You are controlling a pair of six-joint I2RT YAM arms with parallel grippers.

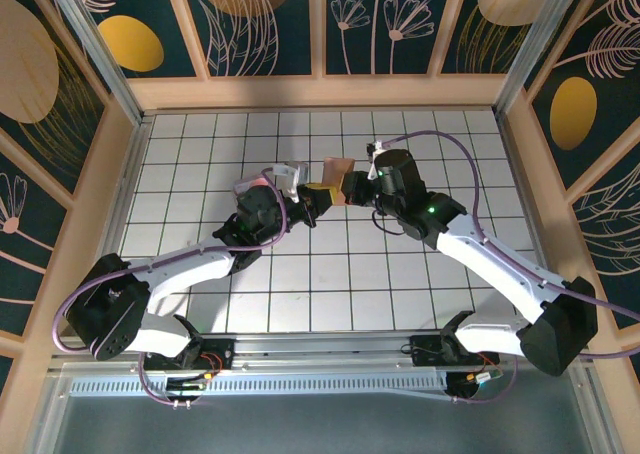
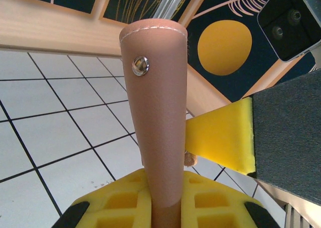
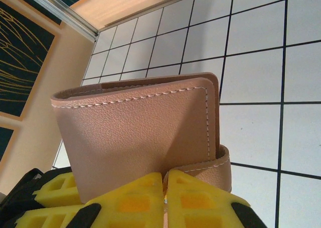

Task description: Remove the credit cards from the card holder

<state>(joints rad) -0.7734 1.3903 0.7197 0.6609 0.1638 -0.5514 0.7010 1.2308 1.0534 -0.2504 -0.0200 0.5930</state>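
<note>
The card holder [image 1: 337, 177] is a tan leather wallet with white stitching, held in the air over the middle of the tiled floor between both arms. My left gripper [image 2: 165, 190] is shut on its lower edge. In the left wrist view the card holder [image 2: 158, 112] stands edge-on and its metal snap [image 2: 140, 65] shows. My right gripper [image 3: 165, 180] is shut on the card holder [image 3: 135, 132], its yellow pads [image 3: 210, 198] pressed together where the strap [image 3: 215, 165] wraps the bottom corner. The holder is folded closed. The credit cards are hidden.
The white tiled floor [image 1: 200, 154] has wooden walls [image 1: 320, 92] on three sides. The right gripper's yellow pad [image 2: 223, 135] reaches in beside the holder in the left wrist view. Both arm bases sit at the near edge [image 1: 320, 354].
</note>
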